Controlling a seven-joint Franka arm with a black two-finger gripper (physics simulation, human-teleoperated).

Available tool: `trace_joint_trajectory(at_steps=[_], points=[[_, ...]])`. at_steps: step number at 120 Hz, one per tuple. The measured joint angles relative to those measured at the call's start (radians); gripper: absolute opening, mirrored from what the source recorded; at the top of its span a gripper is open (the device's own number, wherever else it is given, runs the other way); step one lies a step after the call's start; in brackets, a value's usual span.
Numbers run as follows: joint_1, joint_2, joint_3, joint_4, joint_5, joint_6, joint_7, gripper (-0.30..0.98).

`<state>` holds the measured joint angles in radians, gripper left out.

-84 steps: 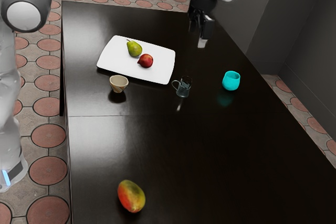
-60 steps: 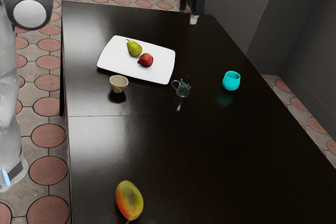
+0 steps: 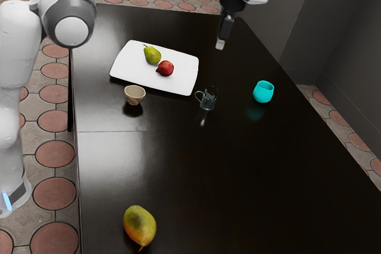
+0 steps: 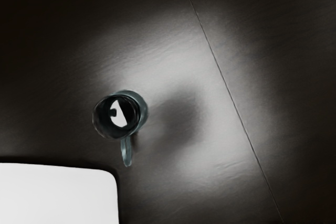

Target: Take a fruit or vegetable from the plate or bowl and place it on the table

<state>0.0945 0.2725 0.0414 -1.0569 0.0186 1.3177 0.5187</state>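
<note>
The black gripper (image 3: 221,44) hangs in the air over the table's far part, to the exterior view's right of the white plate (image 3: 133,69). How its jaws stand cannot be made out. A green pear (image 3: 152,55) and a round red fruit (image 3: 165,68) lie close together on the plate. Nearest the camera, a yellow-green mango with a reddish patch (image 3: 140,225) rests on the dark table (image 3: 238,165). In the wrist view, a corner of the white plate (image 4: 58,195) appears beside the glass mug, without fruit on that part.
A small beige bowl (image 3: 134,94) stands by the plate's near edge. The glass mug (image 3: 208,98), also below my hand as a dark-rimmed mug (image 4: 116,116), is near the plate's corner. Farther to the exterior view's right stands a turquoise cup (image 3: 263,91).
My hand swung toward the table's far end, then came back nearer and turned. The mango has rolled and shifted slightly to the exterior view's left. Both plate fruits stayed put.
</note>
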Motion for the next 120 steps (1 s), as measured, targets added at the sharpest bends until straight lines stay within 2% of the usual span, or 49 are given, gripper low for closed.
trace_joint_trajectory(at_steps=[21, 27, 41, 52, 77, 101, 120], points=[[0.012, -0.008, 0.008, -0.023, -0.012, 0.002, 0.142, 0.68], [0.02, -0.078, 0.012, -0.155, -0.008, 0.037, 0.179, 0.68], [0.012, -0.338, 0.072, -0.624, 0.031, 0.206, 0.264, 0.68], [0.03, -0.392, 0.126, -0.79, 0.048, 0.34, 0.337, 0.69], [0.043, -0.332, 0.208, -0.839, 0.054, 0.54, 0.486, 0.69], [0.114, -0.278, 0.215, -0.861, 0.052, 0.66, 0.59, 0.69], [0.129, -0.204, 0.214, -0.838, 0.023, 0.724, 0.653, 0.69]])
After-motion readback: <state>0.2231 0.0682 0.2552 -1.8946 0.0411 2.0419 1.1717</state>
